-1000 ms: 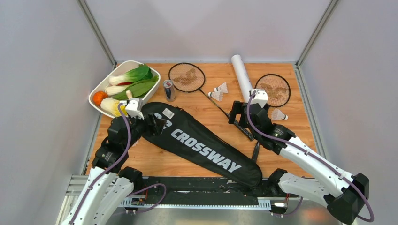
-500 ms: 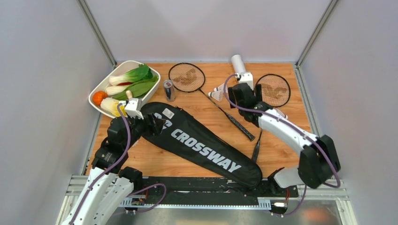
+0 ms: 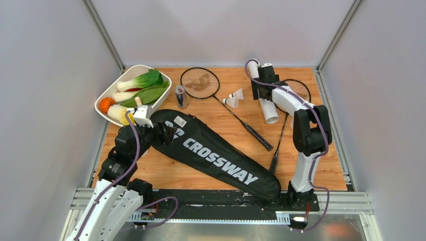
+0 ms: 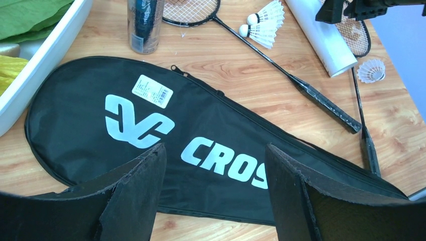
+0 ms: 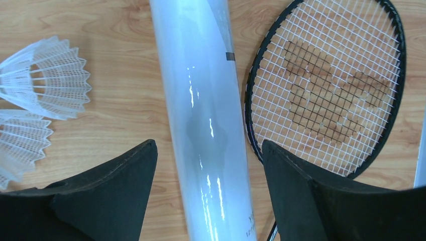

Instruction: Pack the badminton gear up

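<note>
The black CROSSWAY racket bag lies zipped and slanted across the table's near half. My left gripper hovers open over its wide end, its jaws holding nothing. One racket lies at the back centre. The other racket is partly under my right arm, its head beside the white tube. My right gripper is open and straddles the tube, with a gap on each side. Two shuttlecocks lie left of the tube, and a third shuttlecock lies right of its near end.
A white tray of vegetables stands at the back left. A blue-silver drink can is upright between the tray and the first racket. Grey walls close in the table on three sides.
My right arm has swung from the racket handle at mid-table back to the tube, and its jaws have narrowed a little. The left arm has not moved.
</note>
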Robot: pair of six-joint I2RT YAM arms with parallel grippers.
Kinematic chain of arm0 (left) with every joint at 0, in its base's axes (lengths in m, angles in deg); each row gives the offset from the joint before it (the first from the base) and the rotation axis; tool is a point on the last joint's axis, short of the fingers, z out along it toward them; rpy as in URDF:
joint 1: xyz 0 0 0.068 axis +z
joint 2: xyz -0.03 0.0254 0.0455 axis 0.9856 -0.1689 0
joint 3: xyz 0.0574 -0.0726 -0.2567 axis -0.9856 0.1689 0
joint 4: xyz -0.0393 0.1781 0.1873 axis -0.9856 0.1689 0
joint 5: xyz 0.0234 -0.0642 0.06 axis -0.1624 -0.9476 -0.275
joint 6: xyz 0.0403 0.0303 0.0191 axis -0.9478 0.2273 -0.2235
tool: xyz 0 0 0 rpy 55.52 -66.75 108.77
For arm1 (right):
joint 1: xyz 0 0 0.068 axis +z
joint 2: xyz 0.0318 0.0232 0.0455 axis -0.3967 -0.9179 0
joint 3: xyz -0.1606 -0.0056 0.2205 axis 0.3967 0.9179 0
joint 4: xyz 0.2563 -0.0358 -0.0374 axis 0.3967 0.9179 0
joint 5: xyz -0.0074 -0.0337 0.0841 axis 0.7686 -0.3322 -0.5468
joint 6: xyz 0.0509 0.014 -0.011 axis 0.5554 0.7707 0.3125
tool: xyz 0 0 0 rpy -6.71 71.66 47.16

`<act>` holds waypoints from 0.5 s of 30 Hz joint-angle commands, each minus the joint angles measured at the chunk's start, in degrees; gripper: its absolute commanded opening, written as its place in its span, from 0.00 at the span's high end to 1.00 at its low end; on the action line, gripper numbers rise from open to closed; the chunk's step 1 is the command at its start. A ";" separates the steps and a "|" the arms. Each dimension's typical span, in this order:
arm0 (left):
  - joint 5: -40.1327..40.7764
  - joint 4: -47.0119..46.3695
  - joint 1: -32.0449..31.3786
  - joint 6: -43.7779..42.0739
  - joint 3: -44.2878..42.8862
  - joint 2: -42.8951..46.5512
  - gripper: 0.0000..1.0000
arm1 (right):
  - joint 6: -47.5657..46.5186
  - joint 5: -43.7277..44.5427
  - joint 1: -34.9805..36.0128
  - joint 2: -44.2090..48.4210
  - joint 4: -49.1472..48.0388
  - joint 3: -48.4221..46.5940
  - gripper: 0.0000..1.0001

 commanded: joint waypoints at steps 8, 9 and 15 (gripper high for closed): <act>0.77 -0.73 -0.07 -0.93 -0.06 0.07 0.22 | -4.65 -8.82 -3.13 -10.28 2.63 -9.64 0.16; 0.79 -0.78 -0.12 -0.94 0.01 0.00 0.22 | -4.95 -8.82 -3.21 -11.02 2.63 -10.25 0.16; 1.19 -0.73 -0.14 -1.03 0.03 -0.16 0.22 | -6.00 -8.77 -3.63 -13.75 2.80 -12.44 0.17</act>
